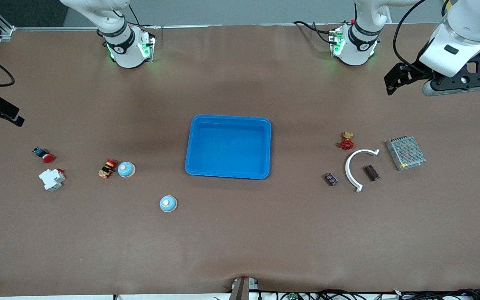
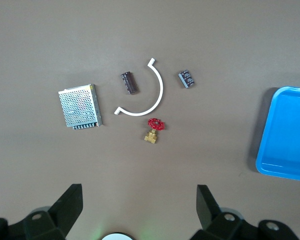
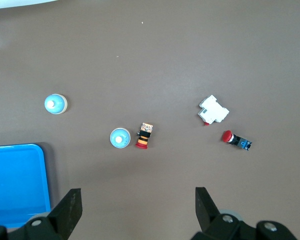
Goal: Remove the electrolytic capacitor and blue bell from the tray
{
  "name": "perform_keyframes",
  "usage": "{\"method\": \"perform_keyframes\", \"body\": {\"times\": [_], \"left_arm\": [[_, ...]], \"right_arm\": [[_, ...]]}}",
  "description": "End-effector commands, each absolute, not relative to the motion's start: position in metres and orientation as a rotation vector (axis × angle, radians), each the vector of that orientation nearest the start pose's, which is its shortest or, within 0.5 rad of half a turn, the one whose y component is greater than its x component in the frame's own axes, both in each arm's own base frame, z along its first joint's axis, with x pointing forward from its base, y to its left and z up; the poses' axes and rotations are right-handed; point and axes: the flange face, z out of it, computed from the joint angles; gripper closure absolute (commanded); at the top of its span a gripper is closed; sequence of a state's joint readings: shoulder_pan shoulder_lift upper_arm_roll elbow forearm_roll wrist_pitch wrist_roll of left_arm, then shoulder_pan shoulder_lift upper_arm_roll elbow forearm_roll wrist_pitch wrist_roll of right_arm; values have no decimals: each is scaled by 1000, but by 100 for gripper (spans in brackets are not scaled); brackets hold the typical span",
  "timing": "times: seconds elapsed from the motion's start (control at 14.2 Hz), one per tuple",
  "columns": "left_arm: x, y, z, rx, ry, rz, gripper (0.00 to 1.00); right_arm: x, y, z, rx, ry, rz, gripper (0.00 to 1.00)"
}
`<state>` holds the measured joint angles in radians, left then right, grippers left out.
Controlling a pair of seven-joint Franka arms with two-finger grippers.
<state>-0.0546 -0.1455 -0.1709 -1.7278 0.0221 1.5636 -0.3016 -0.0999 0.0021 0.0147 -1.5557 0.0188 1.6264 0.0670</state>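
1. The left tool (image 2: pixel 140 210) hangs over the bench (image 1: pixel 240 250) at the left arm's end, fingers spread wide and holding nothing.
2. Nearest under it lies a small brass valve (image 2: pixel 153 130) with a red handwheel. Just past that is a white arc (image 2: pixel 145 97), with a dark cylinder (image 2: pixel 129 82) inside its curve. That cylinder looks like the capacitor, already out on the bench.
3. Beside the arc on one side sits a perforated metal box (image 2: pixel 80 106), and on the other a small dark chip (image 2: pixel 186 78).
4. Farther from this tool, toward mid-bench, is the tray (image 2: pixel 270 150). It appears empty in every view, with only bare blue floor showing.
5. The right tool (image 3: pixel 137 212) is partly in the front view, at its left edge. Its own camera shows it over the right arm's end, fingers likewise spread and empty.
6. Closest below it is a blue bell (image 3: pixel 120 138), touching or nearly touching a striped part (image 3: pixel 145 135). A white breaker (image 3: pixel 213 110) and a red button (image 3: pixel 235 139) lie well apart from those.
7. A second bell (image 3: pixel 55 104) sits farther off, nearer the tray's corner.
8. Judgement: both named items seem to be off the tray, so the removal looks finished. Both arms wait, backed off. No further grasp seems called for. At most each arm should hold clear of the parts below it.
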Motion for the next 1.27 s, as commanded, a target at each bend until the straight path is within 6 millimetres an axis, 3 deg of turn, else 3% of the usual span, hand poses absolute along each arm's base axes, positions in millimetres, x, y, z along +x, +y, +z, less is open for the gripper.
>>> {"method": "perform_keyframes", "body": {"times": [0.0, 0.14, 0.35, 1.2], "left_arm": [[489, -107, 634, -3094, -144, 14, 0], [489, -106, 634, -3094, -144, 14, 0], [489, -107, 634, -3094, -142, 14, 0], [490, -108, 633, -3098, -140, 13, 0]], "right_arm": [[553, -49, 646, -3124, 235, -116, 0], [552, -47, 649, -3125, 228, -113, 0], [544, -45, 673, -3125, 227, -108, 0], [543, -40, 682, -3122, 207, -134, 0]]}}
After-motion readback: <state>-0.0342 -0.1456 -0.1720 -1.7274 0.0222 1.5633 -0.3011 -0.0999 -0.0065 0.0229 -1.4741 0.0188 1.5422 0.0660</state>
